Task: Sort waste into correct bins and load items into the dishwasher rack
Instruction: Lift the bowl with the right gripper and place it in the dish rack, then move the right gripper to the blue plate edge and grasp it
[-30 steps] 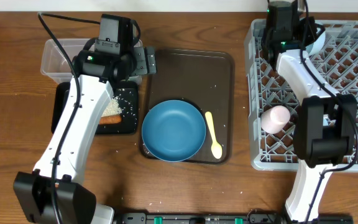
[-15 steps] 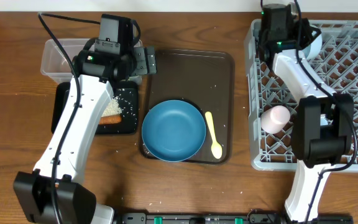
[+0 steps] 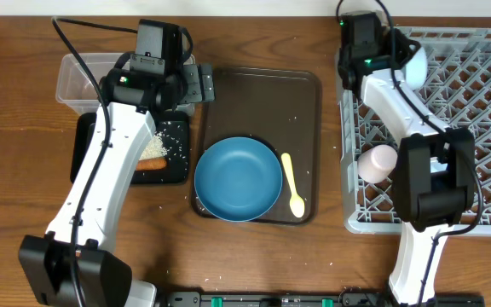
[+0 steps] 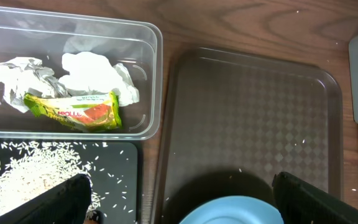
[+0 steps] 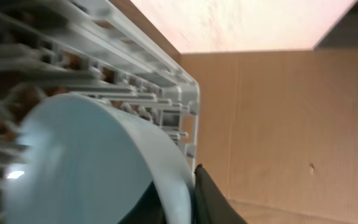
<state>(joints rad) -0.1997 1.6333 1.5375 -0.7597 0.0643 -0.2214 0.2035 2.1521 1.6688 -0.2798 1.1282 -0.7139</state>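
My right gripper (image 3: 396, 58) is shut on the rim of the pale blue-white bowl (image 3: 417, 65) above the back left corner of the grey dishwasher rack (image 3: 484, 119). In the right wrist view my fingers (image 5: 188, 198) pinch the bowl's rim (image 5: 92, 168). The pale pink cup (image 3: 378, 162) lies in the rack. My left gripper (image 3: 196, 85) is open and empty, its fingers (image 4: 185, 202) spread above the tray's left edge, behind the blue plate (image 3: 238, 179). The cream spoon (image 3: 292, 183) lies beside the plate. The clear tub (image 4: 148, 74) holds tissue (image 4: 95, 71) and the wrapper (image 4: 73, 111). The black tub (image 3: 88, 149) holds rice (image 4: 30, 177) and the orange stick (image 3: 150, 165). The light blue cup is not in view.
The plate and spoon rest on the dark-brown serving tray (image 3: 262, 94), between the tubs and the rack. Stray rice grains lie on the tray. The right arm reaches over the rack's left side. Bare wooden table (image 3: 24, 188) lies to the left and front.
My right gripper has moved left with the bowl, towards the rack's back left corner. The left arm has not moved.
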